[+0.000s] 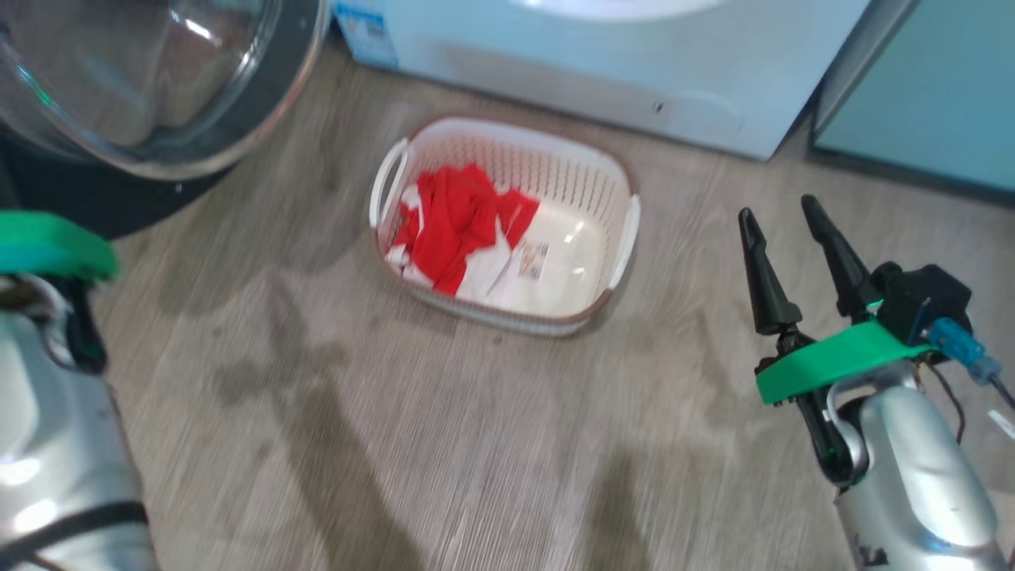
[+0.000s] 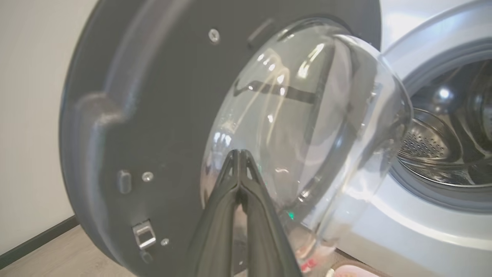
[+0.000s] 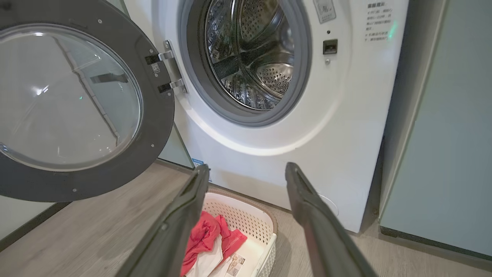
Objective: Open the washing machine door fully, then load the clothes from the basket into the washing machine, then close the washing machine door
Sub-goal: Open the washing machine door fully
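Note:
The washing machine (image 3: 346, 115) shows its steel drum (image 3: 253, 57) behind an uncovered opening. The washing machine door (image 3: 157, 127) stands swung out to the left on its hinges. On the floor before the machine sits the basket (image 1: 515, 127), with the red and white clothes (image 1: 456, 222) bunched at its left end. My right gripper (image 1: 777, 210) hovers open and empty, to the right of the basket. Up against the door's glass bowl (image 2: 307, 115), my left gripper (image 2: 239, 153) is shut with nothing in it; whether it touches the glass I cannot tell.
A pale teal cabinet (image 3: 442, 134) stands right of the machine. A white wall with a dark baseboard (image 2: 34, 240) lies behind the open door. Wood floor (image 1: 396, 412) spreads in front of the basket and between my arms.

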{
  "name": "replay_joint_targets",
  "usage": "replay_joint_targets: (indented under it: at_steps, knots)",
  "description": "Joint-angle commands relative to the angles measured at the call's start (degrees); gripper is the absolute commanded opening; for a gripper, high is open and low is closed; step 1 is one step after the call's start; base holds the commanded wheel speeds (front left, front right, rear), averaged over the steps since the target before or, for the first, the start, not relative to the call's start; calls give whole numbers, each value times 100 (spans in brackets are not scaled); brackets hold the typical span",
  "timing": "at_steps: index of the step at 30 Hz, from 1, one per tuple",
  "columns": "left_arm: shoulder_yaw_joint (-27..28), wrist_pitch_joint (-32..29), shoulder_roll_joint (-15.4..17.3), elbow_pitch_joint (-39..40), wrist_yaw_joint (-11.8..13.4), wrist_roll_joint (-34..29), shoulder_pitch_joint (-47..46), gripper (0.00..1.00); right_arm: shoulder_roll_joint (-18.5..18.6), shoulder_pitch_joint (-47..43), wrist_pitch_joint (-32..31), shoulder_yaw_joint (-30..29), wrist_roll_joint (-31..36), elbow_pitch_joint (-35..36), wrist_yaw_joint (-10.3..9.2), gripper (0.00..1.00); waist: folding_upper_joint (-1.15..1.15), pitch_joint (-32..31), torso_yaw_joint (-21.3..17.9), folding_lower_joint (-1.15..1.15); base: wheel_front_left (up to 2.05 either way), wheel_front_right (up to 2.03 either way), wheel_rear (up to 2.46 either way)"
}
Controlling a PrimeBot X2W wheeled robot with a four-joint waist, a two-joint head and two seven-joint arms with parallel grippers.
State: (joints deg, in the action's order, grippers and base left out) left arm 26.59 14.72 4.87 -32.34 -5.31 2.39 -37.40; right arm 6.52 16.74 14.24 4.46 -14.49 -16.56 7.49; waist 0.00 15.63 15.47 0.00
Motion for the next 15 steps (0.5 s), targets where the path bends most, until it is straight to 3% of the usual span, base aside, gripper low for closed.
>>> replay_joint_targets:
  at_steps: [1,9,15]
  knots:
    - [5,28,197,223,-30,-72,110,0,-97,-91,64,139,-53,118,0,100,0,-417,-202,0,0,0,0]
    - [-454,28,23,409,-137,-194,1062,0,-253,-416,74,88,-108,73,0,100,0,-1329,-811,0,0,0,0]
    - [-729,28,-121,875,-173,-2,1711,0,-293,-657,74,-16,-78,195,0,100,0,-1646,-1300,0,0,0,0]
